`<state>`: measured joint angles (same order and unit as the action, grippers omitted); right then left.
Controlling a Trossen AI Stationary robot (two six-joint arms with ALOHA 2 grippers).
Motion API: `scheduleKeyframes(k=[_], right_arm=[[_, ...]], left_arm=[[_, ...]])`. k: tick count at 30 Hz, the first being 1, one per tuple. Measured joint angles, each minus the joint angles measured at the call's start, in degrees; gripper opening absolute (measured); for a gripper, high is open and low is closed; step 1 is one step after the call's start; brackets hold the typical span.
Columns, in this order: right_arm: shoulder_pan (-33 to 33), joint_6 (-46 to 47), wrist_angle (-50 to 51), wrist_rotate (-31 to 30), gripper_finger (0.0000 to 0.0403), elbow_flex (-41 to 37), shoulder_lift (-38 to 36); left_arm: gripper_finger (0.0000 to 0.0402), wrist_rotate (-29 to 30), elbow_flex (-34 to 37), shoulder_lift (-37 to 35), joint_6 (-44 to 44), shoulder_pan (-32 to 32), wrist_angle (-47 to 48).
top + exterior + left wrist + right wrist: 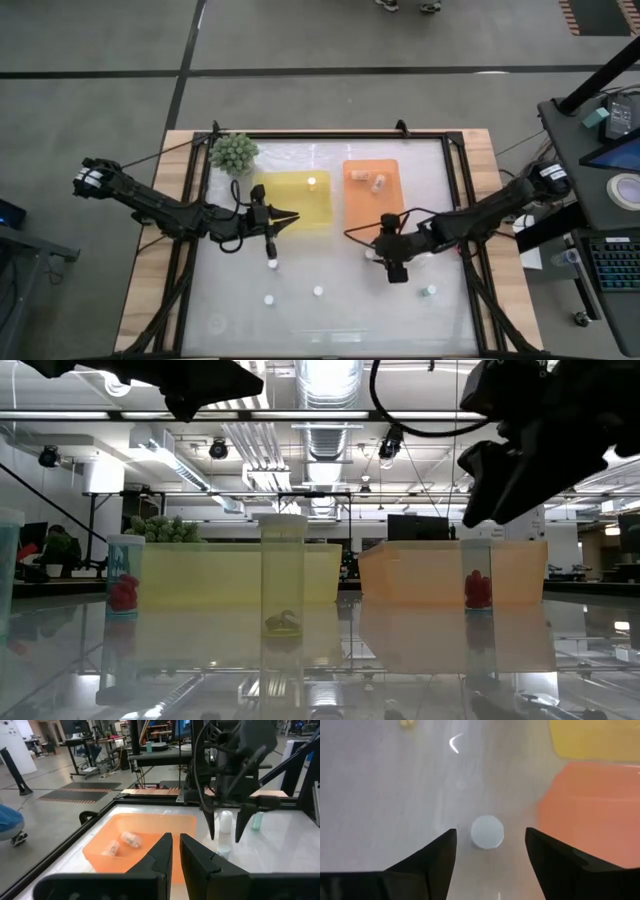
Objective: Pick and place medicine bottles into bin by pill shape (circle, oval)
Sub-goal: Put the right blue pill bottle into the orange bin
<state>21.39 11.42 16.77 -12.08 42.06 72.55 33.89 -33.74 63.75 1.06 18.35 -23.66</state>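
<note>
Small pale medicine bottles with white caps stand on the glass table: one below my left gripper, two near the front, one at the front right. One bottle is in the yellow tray. Two bottles lie in the orange tray. My left gripper is shut and empty, above the yellow tray's near edge. My right gripper is open, pointing down, its fingers on either side of an upright bottle without touching it; this also shows in the left wrist view.
A green spiky plant ball sits at the far left corner. A dark frame borders the glass table. In the low view a bottle with green pills stands nearest, and bottles with red pills stand to its sides.
</note>
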Motion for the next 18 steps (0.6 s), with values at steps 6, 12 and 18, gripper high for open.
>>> scheduleKeyframes(k=[6,12,18], right_arm=[[0.00,-1.61,-3.50,0.00,0.0224,0.00,3.50],[-0.02,-2.19,-4.37,0.00,0.0224,0.00,5.82],[-0.02,-2.05,-4.95,-0.02,0.0204,-0.02,6.03]], left_arm=[[0.0019,0.07,0.00,0.00,-0.39,0.00,0.06],[0.0019,0.09,0.00,0.00,-0.48,0.00,0.10],[0.0019,0.09,0.11,0.00,-0.48,0.00,0.13]])
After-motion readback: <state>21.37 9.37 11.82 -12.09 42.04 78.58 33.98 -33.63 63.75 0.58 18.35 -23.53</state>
